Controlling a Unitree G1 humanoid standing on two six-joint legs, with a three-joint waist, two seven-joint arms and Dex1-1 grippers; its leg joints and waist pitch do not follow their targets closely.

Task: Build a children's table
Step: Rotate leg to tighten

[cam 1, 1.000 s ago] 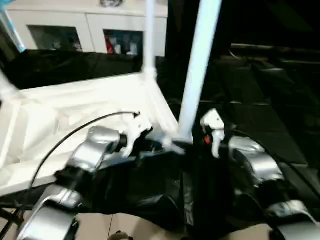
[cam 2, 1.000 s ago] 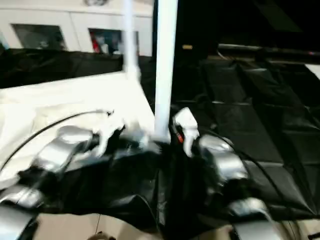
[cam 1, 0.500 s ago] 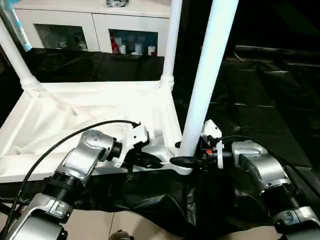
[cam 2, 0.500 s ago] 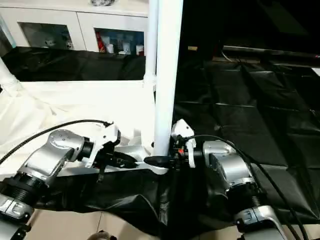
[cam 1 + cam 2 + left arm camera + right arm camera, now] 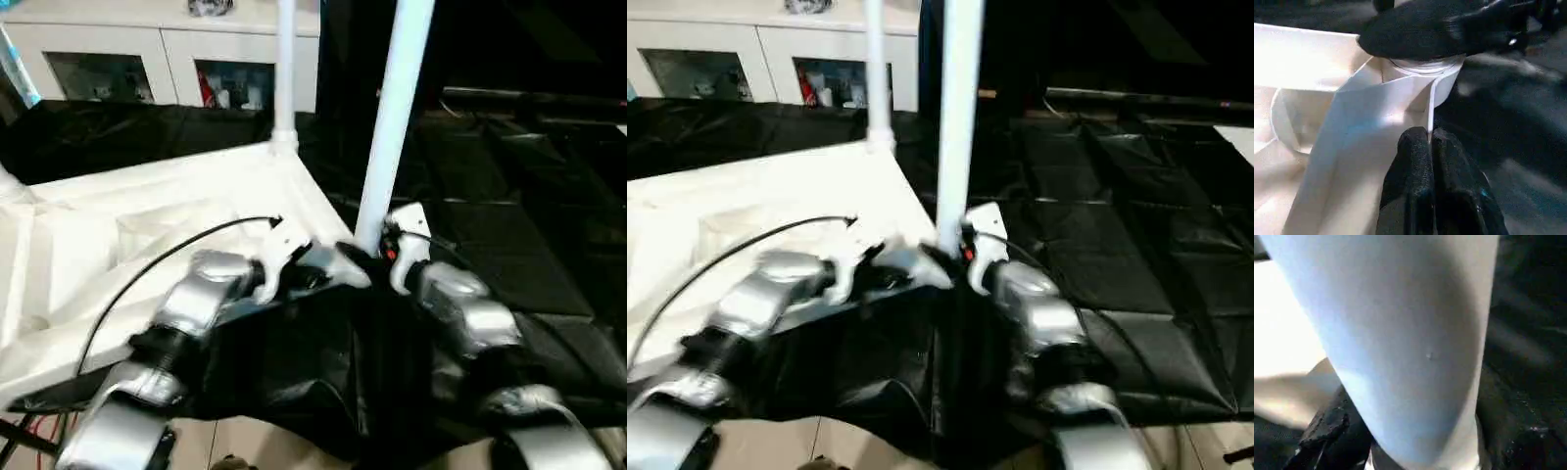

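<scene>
We've the table top [image 5: 147, 225] upside down on the black-covered bench, near-right corner twd us. Leg [image 5: 392, 117] stands upright in that corner; right gripper [image 5: 377, 257] clasps its base, nearer arm. Left gripper [image 5: 1429, 152] pinched shut on corner rim.

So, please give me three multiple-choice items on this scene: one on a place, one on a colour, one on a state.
1. Where does the nearest leg stand? A on a tabletop corner; B flat on the cloth; C on a chair.
2. The cloth's colour? A red; B black; C yellow.
3. The left claw is: A wide open; B shut; C holding a cup.
Key: A, the nearest leg rises upright from the tabletop corner. B, the cloth is black. B, the left claw has its fingers pressed together.
</scene>
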